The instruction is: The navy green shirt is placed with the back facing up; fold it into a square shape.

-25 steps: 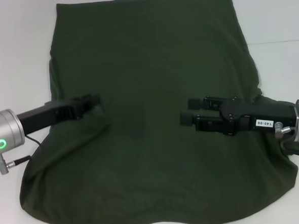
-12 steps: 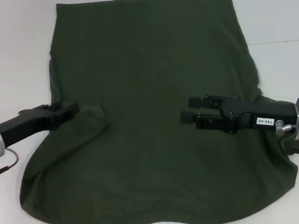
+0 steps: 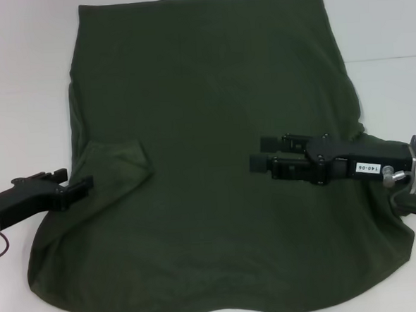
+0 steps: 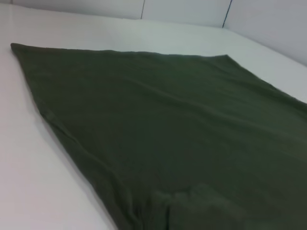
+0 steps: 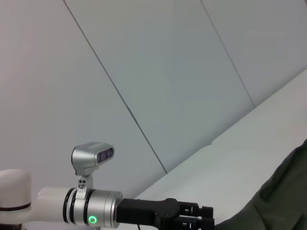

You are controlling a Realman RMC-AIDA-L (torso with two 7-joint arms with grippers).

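The navy green shirt (image 3: 204,92) lies flat on the white table, plain side up, and also fills the left wrist view (image 4: 168,120). Its left sleeve (image 3: 120,165) is folded inward onto the body; the same fold shows in the left wrist view (image 4: 201,206). My left gripper (image 3: 79,181) sits at the shirt's left edge, open and holding nothing, and appears in the right wrist view too (image 5: 206,216). My right gripper (image 3: 262,155) is over the shirt's right-middle part, open, with nothing between its fingers.
The white table (image 3: 20,82) borders the shirt on both sides. Pale wall panels (image 5: 158,72) stand behind the table. The shirt's lower hem (image 3: 224,310) lies toward the table's far side.
My left gripper has pulled back to the left, off the shirt's body to its left edge, leaving the sleeve folded inward. The right gripper has barely moved.
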